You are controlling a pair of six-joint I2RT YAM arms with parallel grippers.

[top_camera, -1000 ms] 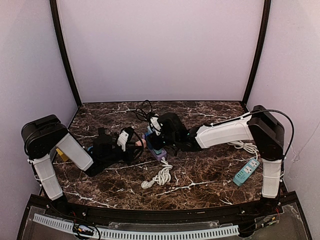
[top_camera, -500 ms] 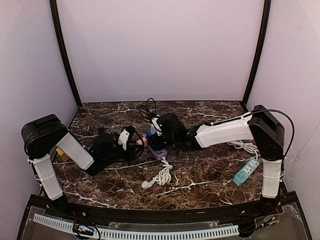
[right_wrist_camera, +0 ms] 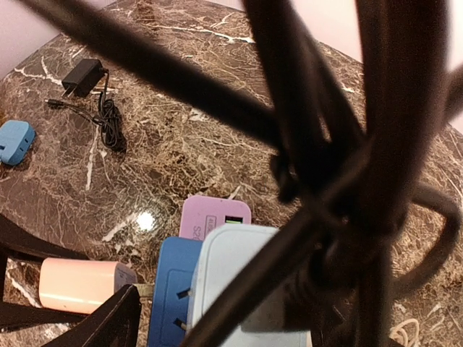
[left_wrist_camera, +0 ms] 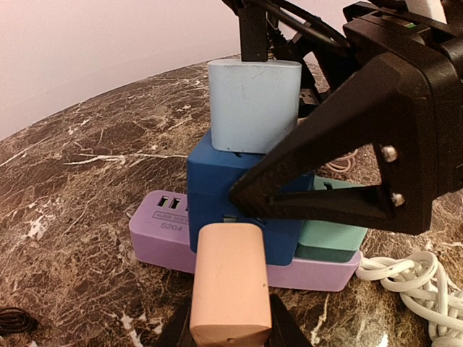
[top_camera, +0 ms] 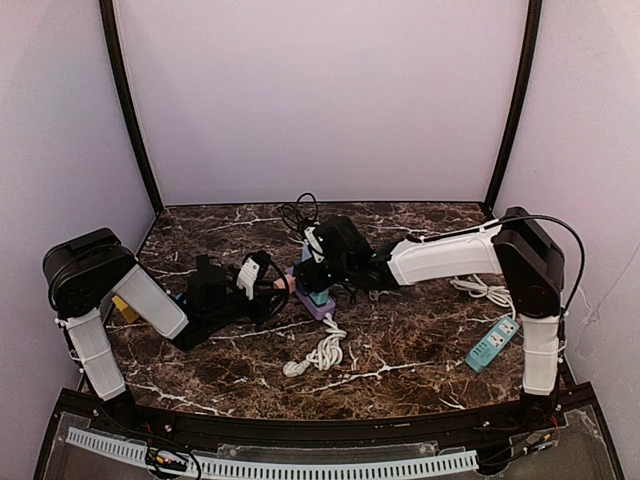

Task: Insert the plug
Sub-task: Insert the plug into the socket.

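Left end effector (top_camera: 276,287) was clamped on the peach plug (left_wrist_camera: 230,293), near the middle of the desk (top_camera: 420,350), just left of the stack. The plug's long axis ran left-right and its prongs pointed right at the blue adapter (left_wrist_camera: 217,181). In the right wrist view a bit of prong showed between the plug body and the adapter. The adapter sat on the purple power strip (left_wrist_camera: 163,228) with a light blue charger (left_wrist_camera: 253,105) plugged into its top. Right end effector (top_camera: 316,270) hovered at the charger, jaws apart, gripping nothing. Teal power strip (top_camera: 492,343) lay near the right edge. Versus a second earlier, the right jaws had spread wider and shifted slightly far. The left arm and plug were unchanged.
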